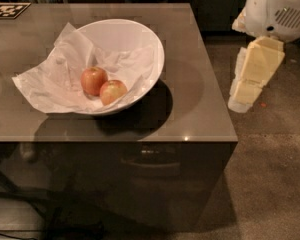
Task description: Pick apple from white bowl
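Hard to make out: the gripper, low end of the pale blocky arm, off the surface edge & over the floor. It's spread open. It's well apart from the white bowl. The apple sits in the bowl on crumpled paper, just beside a redder apple.
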Tool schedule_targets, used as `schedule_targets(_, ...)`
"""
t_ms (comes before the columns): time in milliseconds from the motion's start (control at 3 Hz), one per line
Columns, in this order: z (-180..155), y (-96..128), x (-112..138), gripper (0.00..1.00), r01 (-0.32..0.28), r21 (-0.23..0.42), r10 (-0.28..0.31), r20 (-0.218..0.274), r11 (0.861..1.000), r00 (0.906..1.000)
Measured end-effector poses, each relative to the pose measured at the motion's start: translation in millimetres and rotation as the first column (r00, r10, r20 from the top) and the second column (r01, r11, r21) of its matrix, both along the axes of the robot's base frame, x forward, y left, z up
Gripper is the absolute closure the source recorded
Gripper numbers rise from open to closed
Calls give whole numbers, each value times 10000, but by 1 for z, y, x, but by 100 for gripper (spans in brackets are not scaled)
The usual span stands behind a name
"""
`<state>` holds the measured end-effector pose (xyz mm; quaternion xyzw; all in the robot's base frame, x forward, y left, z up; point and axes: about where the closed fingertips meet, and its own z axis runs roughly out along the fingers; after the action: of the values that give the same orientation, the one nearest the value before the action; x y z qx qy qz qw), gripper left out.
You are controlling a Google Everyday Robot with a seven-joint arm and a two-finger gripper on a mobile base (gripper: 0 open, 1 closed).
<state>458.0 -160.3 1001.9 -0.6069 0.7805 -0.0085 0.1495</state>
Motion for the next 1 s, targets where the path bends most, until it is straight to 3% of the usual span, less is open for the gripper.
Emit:
schedule_targets(333, 24, 66, 19, 0, -609, 339, 608, 40, 9976, 9981)
schedule_targets(667, 31, 82, 26, 0, -796, 534, 773, 424, 9954, 9961)
schedule_targets(1000, 25, 91, 29, 0, -906, 873, 869, 451, 9921, 9952)
